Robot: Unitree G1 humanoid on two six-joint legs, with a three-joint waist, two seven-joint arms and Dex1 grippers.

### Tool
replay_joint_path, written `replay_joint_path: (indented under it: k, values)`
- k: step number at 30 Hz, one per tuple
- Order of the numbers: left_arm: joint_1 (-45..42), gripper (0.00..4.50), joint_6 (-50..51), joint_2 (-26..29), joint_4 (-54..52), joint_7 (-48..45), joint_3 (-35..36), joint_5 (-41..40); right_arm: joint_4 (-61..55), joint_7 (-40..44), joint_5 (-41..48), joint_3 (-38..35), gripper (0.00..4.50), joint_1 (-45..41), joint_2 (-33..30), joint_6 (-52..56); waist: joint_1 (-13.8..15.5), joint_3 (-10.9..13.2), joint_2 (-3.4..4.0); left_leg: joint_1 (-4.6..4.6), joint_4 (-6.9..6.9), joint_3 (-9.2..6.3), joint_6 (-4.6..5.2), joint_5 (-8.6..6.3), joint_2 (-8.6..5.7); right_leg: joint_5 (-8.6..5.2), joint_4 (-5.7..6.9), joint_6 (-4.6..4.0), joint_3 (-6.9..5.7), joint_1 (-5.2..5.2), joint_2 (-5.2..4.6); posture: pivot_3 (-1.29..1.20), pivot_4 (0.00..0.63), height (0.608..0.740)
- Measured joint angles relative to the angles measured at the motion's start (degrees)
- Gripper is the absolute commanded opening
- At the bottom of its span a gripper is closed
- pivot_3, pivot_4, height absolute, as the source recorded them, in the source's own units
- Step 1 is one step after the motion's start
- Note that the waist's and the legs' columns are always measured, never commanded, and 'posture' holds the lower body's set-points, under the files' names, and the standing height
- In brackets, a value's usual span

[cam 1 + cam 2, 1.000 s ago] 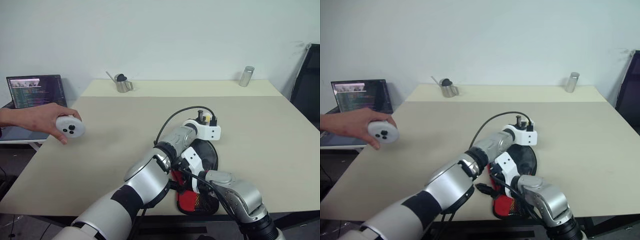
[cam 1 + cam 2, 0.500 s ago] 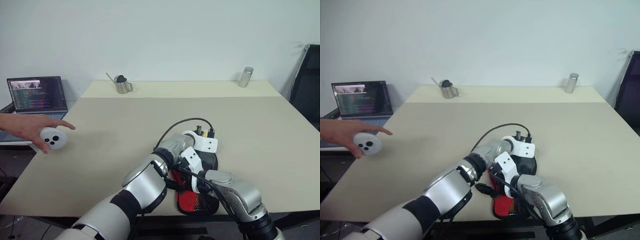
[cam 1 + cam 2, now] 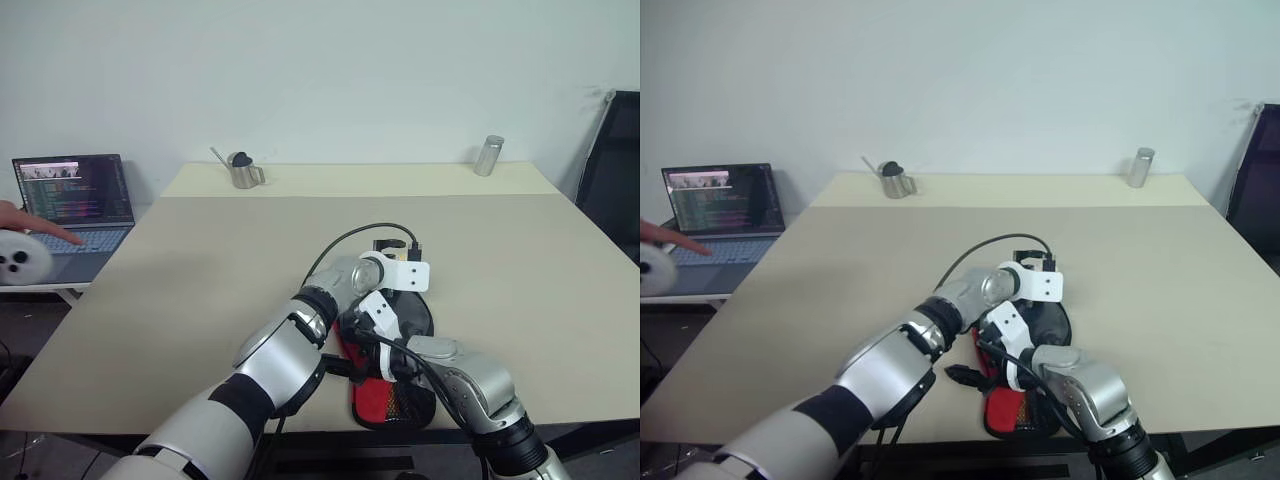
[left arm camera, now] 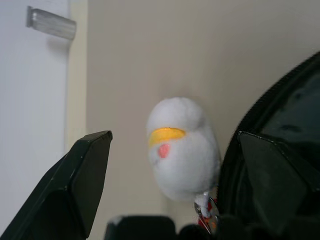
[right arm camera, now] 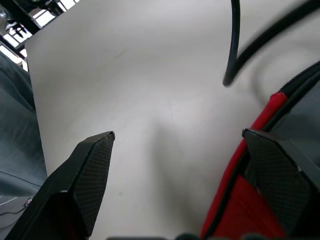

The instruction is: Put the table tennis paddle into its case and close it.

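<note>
Both pincers gape, holding nothing: left pincer at the case's charm, right pincer beside its red edge. Paddle unseen; zip state unclear.

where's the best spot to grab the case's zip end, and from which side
Probably at the neck where the white charm hangs off the case edge. The charm lies on the table beside the rounded black rim, so come from the far, open side, where the left gripper already straddles it with open fingers.

Case lies on table near front edge, under my arms. Charm just beside case. Jug back left, can back right, laptop off table's left.
</note>
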Motion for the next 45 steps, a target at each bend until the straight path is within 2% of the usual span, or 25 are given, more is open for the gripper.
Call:
replay_joint_path:
  k: [7, 13, 18, 21, 23, 27, 30, 35, 39, 42, 45]
  values:
    - [-1.6, 4.46, -5.8, 5.3, -1.3, -13.0, 2.6, -4.7, 2.5, 2.6, -0.1, 0.6, 4.50, -0.1, -1.0, -3.8, -0.1, 0.0, 0.01, -0.03, 0.00, -0.01, 0.01, 0.00, 0.00, 0.01, 0.01, -0.01, 0.00, -0.04, 0.00, 0.00, 0.150, 0.740]
    - [-3.1, 4.46, -11.5, 16.6, -6.7, -24.0, 5.3, -9.5, 2.9, 3.8, -0.1, 0.9, 4.50, 0.2, -1.9, -5.7, -0.1, 0.1, 0.04, -0.13, 0.00, -0.02, -0.04, 0.02, 0.00, 0.01, 0.03, -0.03, 0.01, -0.18, 0.00, 0.00, 0.150, 0.740]
    - [-0.2, 4.46, -12.9, 23.1, -16.2, -41.6, 11.8, -21.6, 3.1, 4.3, -0.1, 0.9, 4.50, 0.2, -2.5, -6.2, 0.0, 0.1, 0.04, -0.14, 0.02, -0.04, -0.03, 0.02, -0.04, 0.01, 0.00, -0.04, 0.00, -0.15, 0.00, 0.00, 0.150, 0.740]
    - [5.9, 4.46, -8.0, 25.4, -25.8, -52.4, 15.2, -31.1, 3.5, 4.8, -0.1, 1.1, 4.50, 0.0, -3.0, -7.5, -0.1, 0.1, 0.06, -0.14, 0.02, -0.06, 0.00, 0.01, 0.00, 0.01, 0.03, -0.05, 0.02, -0.17, 0.00, 0.00, 0.150, 0.740]
    - [9.6, 4.46, -3.1, 26.5, -31.6, -55.5, 16.9, -35.5, 3.6, 5.5, -0.1, 1.3, 4.50, 0.1, -4.1, -8.8, -0.1, 0.1, 0.07, -0.16, 0.03, -0.07, 0.01, 0.01, -0.01, 0.01, 0.03, -0.06, 0.02, -0.18, 0.01, 0.00, 0.150, 0.740]
    - [17.7, 4.46, 5.8, 28.2, -42.5, -54.6, 20.2, -40.5, 2.5, 6.5, 1.2, -1.6, 4.50, -0.7, -7.8, -7.7, 0.2, 0.1, 0.08, -0.17, 0.09, -0.12, 0.01, 0.01, -0.09, 0.01, 0.01, -0.06, 0.02, -0.15, 0.01, 0.00, 0.150, 0.740]
    - [24.4, 4.46, 14.0, 27.4, -48.0, -50.9, 22.6, -43.8, -1.9, 7.2, 3.1, -6.8, 4.50, -2.8, -14.4, -3.4, 0.4, 0.3, 0.14, -0.32, 0.11, -0.16, 0.00, 0.02, -0.06, 0.01, 0.00, -0.06, 0.01, -0.25, 0.00, 0.00, 0.150, 0.740]
    - [28.6, 4.46, 21.8, 24.4, -53.2, -46.3, 22.9, -46.2, -12.7, 12.6, 8.5, -10.8, 4.50, -7.7, -24.5, -0.1, 0.3, 0.4, 0.19, -0.45, 0.04, -0.24, -0.06, 0.04, 0.03, -0.03, -0.14, -0.14, 0.00, -0.29, -0.02, 0.00, 0.150, 0.740]
    - [30.1, 4.46, 26.2, 21.4, -55.8, -44.0, 22.9, -48.2, -14.5, 19.2, 11.3, -13.3, 4.50, -11.5, -32.7, -0.7, 0.4, 0.4, 0.18, -0.52, 0.06, -0.20, -0.01, 0.02, -0.01, -0.01, -0.41, -0.14, -0.03, -0.22, -0.05, 0.00, 0.150, 0.740]
    - [29.5, 4.46, 30.4, 16.6, -55.1, -38.3, 23.0, -48.3, -9.3, 22.4, 6.0, -10.7, 4.50, -19.1, -37.0, -7.9, 0.4, 0.4, 0.17, -0.52, 0.07, -0.18, 0.00, 0.01, -0.03, 0.00, -0.46, -0.12, -0.05, -0.18, -0.06, 0.00, 0.150, 0.740]
    - [29.3, 4.46, 33.3, 12.4, -54.4, -34.8, 21.4, -48.1, 4.1, 21.2, -7.6, -3.2, 4.50, -28.0, -37.9, -19.7, 0.3, 0.5, 0.16, -0.47, 0.02, -0.09, -0.01, 0.02, -0.01, 0.00, -0.46, -0.12, -0.04, -0.20, -0.06, 0.00, 0.150, 0.740]
